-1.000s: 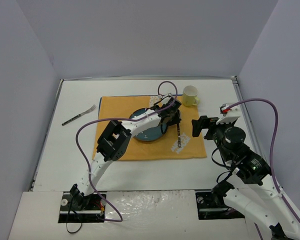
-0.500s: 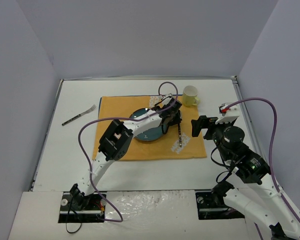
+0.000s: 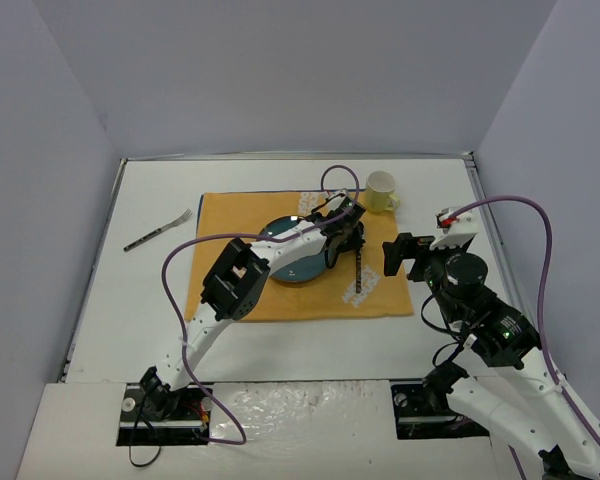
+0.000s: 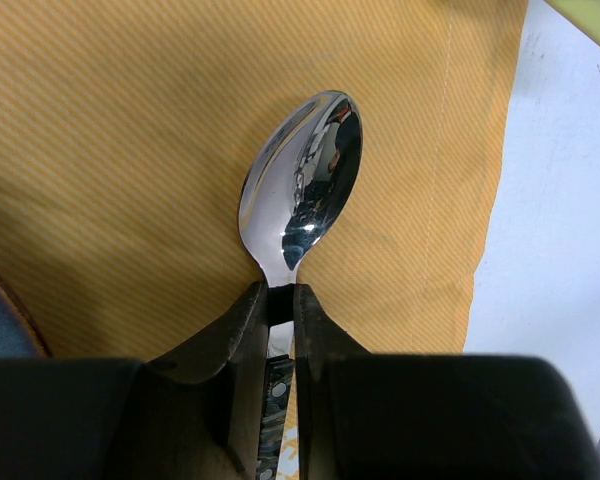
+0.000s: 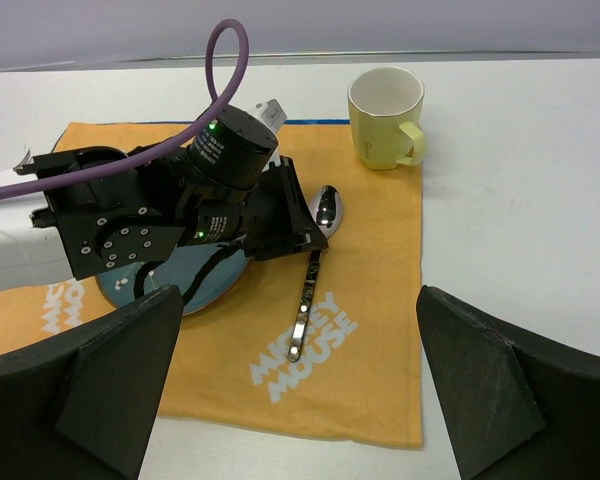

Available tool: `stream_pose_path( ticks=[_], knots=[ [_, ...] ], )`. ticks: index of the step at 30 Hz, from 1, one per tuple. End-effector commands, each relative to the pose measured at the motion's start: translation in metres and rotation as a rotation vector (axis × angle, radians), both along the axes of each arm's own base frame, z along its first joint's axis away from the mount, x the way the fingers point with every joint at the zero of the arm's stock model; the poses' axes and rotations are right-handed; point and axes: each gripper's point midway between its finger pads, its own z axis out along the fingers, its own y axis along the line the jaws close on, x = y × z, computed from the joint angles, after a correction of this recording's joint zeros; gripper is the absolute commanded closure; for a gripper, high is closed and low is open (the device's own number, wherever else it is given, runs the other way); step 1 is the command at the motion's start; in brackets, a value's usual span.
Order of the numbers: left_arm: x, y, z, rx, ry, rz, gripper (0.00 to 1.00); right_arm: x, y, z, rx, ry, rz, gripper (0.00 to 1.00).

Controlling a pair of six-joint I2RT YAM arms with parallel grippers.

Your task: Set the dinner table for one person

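Starting at the far left of the top view, a slim metal fork with a dark handle (image 3: 158,232) lies alone on the large white rectangular dinner table with a thin metal rim (image 3: 130,320), well apart from everything else. Next comes the orange-yellow cloth placemat (image 3: 230,230), spread over the middle of that tabletop. On it sits a round blue plate (image 3: 288,265), partly covered by the left arm reaching across.

Just beside the plate's right edge, the left gripper (image 3: 352,243) is pinched narrow on a shiny metal spoon with a dark patterned handle (image 3: 358,275). Only the left wrist view shows that grip closely: the 2 black fingers (image 4: 242,330) squeeze the spoon's neck just below the bowl, which faces up over the cloth.

The right wrist view shows this most clearly: white Mickey Mouse lettering (image 5: 300,350) printed on the placemat, with the end of the spoon's handle at its edge.

Further right, a pale yellow ceramic cup with a handle (image 3: 381,191) stands upright at the placemat's far right corner. At the far right, the right gripper (image 3: 406,254) hovers near the placemat's right edge with its jaws spread wide, holding nothing. Its 2 dark fingers (image 5: 100,380) fill the bottom corners of its own view.
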Motion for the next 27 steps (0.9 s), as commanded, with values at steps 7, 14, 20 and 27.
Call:
stream_pose_path(
  ticks=[7,14,20,27],
  knots=[
    [0.008,0.004,0.036,-0.068,-0.037,0.089,0.96,0.004,0.002,0.012,0.024,-0.04,0.0,0.0],
    [0.011,0.006,0.04,-0.071,-0.052,0.101,0.94,0.004,0.002,0.01,0.019,-0.037,0.002,0.0],
    [0.007,0.008,0.037,-0.059,-0.037,0.095,0.81,0.004,0.002,0.01,0.021,-0.038,0.003,0.0],
    [0.001,0.013,0.036,-0.047,-0.008,0.104,0.64,0.004,0.003,0.008,0.019,-0.034,0.006,0.0]
  ],
)
